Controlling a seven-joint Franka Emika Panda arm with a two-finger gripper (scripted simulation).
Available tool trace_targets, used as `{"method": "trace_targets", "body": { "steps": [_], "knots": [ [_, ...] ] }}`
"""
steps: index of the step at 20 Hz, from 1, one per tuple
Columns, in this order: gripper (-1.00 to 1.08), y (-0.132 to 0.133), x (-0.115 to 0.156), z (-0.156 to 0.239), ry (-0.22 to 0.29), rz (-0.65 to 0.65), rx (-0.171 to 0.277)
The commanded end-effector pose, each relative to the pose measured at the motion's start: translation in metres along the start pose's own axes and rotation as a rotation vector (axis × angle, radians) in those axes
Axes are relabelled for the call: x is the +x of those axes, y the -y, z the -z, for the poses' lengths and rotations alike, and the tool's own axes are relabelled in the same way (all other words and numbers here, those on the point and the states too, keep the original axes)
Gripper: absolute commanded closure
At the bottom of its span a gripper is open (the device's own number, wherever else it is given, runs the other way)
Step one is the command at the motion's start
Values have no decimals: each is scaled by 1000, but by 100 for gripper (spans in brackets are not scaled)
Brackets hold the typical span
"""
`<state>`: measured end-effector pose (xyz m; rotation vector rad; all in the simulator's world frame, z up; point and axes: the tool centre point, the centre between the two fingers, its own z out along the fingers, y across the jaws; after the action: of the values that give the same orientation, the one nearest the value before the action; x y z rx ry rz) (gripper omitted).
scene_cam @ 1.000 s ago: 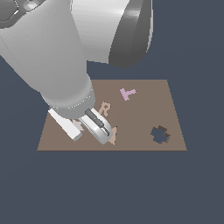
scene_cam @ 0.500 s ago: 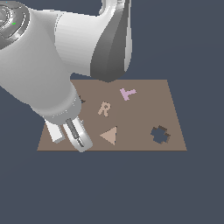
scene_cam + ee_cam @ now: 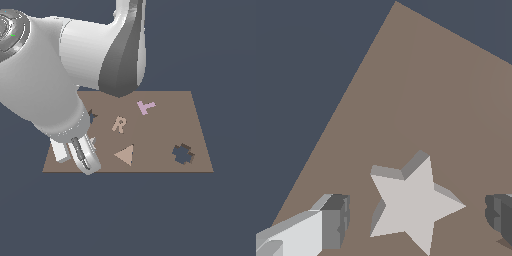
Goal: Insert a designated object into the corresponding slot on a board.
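Observation:
The off-white star piece [image 3: 411, 202] lies flat on the brown board [image 3: 446, 100]. My gripper [image 3: 418, 220] is open, with one finger [image 3: 336, 220] on each side of the star and a gap to each. In the exterior view the gripper [image 3: 86, 159] hangs over the board's [image 3: 165, 125] near corner on that view's left. Only a pale tip of the star [image 3: 91, 142] shows there beside the fingers. The dark star-shaped slot [image 3: 92, 116] lies just beyond, partly hidden by my arm.
A tan triangle [image 3: 125, 155], a tan letter R [image 3: 119, 124] and a pink T piece [image 3: 145, 106] lie on the board. A larger dark lobed cut-out [image 3: 183, 153] is at the exterior view's right. The board's edge [image 3: 341, 115] is close to the star.
My arm has swung toward the exterior view's left, from over the triangle to the board's near left corner. The triangle, hidden before, now shows.

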<state>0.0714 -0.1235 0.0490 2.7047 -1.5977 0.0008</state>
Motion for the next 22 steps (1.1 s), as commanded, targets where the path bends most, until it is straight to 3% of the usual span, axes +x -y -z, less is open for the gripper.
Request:
{"method": "trace_targets", "body": {
  "steps": [1, 7, 8, 22],
  "knots": [
    [-92, 0, 0, -5, 1, -1, -1],
    [-92, -1, 0, -19, 1, -5, 0],
    [108, -1, 0, -19, 1, -5, 0],
    [108, -2, -1, -18, 1, -13, 1]
  ]
}}
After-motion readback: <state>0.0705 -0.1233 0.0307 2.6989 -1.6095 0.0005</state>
